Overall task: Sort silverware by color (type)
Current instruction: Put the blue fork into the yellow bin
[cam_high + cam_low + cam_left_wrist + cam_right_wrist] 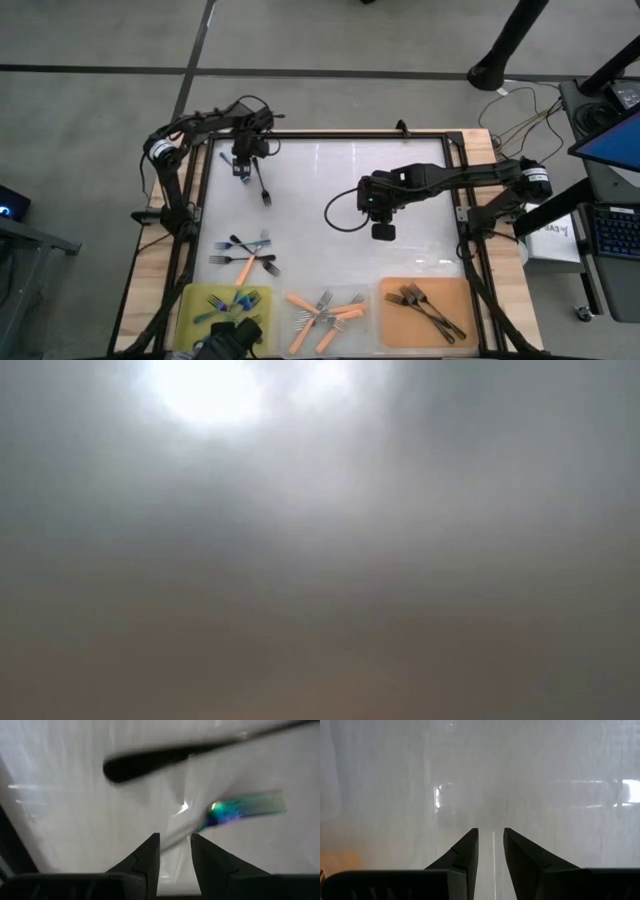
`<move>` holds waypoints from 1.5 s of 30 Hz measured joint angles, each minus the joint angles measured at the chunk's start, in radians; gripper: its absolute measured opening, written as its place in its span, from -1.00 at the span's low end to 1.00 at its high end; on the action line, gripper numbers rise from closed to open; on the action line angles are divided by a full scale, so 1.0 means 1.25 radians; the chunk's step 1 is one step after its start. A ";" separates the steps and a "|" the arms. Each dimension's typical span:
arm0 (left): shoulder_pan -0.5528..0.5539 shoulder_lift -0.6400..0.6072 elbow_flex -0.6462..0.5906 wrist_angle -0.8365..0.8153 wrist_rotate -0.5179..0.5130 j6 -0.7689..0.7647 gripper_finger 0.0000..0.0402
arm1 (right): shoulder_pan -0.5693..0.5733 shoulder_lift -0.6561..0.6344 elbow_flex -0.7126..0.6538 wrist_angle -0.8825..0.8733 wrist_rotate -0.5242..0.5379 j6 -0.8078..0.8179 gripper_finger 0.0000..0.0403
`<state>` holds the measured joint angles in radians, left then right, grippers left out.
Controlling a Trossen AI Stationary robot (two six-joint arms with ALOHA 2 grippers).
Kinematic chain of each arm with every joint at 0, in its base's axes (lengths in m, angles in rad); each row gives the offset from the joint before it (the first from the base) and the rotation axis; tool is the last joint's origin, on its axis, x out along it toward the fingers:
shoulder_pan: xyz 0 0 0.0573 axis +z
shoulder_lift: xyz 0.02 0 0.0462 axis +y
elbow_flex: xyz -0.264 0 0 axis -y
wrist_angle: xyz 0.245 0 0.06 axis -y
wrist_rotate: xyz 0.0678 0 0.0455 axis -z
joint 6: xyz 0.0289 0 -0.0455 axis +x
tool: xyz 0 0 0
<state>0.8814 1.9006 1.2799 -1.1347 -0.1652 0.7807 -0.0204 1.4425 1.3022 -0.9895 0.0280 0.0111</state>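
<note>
My left gripper (242, 168) (175, 837) stands open at the table's far left, pointing down. Just beyond its fingertips an iridescent blue-teal fork (245, 805) lies flat on the white table; its pale end runs toward the gap between the fingers. A dark fork (262, 186) (150, 762) lies on the table next to it. My right gripper (383, 232) (491, 832) hangs open over the middle of the table with nothing between its fingers. Several mixed forks (246, 256) lie loose at the near left.
Along the near edge stand three trays: a yellow one (196, 300) with blue forks, a clear one (300, 335) with orange-handled forks, an orange one (392, 320) with dark forks. A black frame (455, 190) borders the table. The low view shows only haze.
</note>
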 joint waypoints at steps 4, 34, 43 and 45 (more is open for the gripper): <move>-0.004 -0.008 -0.003 0.004 0.000 0.002 -0.55 | 0.000 0.000 -0.001 0.000 0.000 -0.017 -0.59; -0.007 -0.108 -0.131 0.058 -0.008 0.063 -0.55 | 0.000 0.000 -0.002 0.034 0.001 -0.077 -0.59; -0.006 -0.069 -0.140 0.088 -0.054 0.042 -0.55 | 0.000 0.000 -0.002 0.031 0.000 -0.050 -0.59; -0.006 -0.056 -0.143 0.090 -0.077 0.033 -0.55 | 0.000 0.000 -0.002 0.031 0.000 -0.047 -0.59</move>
<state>0.8742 1.8312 1.1006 -1.0224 -0.2620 0.8226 -0.0204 1.4425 1.2991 -0.9512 0.0284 -0.0476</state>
